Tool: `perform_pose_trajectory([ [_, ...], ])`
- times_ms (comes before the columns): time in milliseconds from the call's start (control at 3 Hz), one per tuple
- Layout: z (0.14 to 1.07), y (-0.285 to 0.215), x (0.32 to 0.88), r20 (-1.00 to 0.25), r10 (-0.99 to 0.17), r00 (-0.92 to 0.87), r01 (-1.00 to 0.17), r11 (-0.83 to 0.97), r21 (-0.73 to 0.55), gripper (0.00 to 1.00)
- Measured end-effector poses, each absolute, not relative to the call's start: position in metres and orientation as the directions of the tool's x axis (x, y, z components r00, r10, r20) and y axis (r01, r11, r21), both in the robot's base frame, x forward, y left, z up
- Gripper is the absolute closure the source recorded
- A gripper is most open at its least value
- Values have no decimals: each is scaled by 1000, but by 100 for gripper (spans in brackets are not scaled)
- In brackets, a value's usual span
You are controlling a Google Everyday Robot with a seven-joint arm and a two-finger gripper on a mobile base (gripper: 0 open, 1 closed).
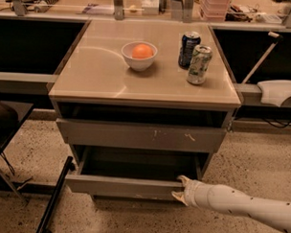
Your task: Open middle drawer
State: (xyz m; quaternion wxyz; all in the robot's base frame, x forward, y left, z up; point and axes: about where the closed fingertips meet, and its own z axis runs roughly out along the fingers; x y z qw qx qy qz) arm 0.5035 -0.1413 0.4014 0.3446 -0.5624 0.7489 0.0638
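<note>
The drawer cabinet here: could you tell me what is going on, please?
The robot's gripper is at the right end of the middle drawer, by its front. That drawer stands partly pulled out, its dark inside showing. A bowl holding an orange, a dark can and a pale can sit on the cabinet top.
</note>
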Motion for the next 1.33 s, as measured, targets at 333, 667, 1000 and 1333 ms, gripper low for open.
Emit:
perform_pose_trajectory([
  [333, 401, -141, 503, -588, -798, -130, -886, 359, -292, 89],
  [667, 401, -141, 503, -588, -798, -130, -886, 359, -292, 100],
  [1000, 406, -141, 503, -588, -798, -130, -886, 359, -292, 100],
  [1333, 419, -140, 493, -599, -793, -111, -872, 367, -325, 100],
])
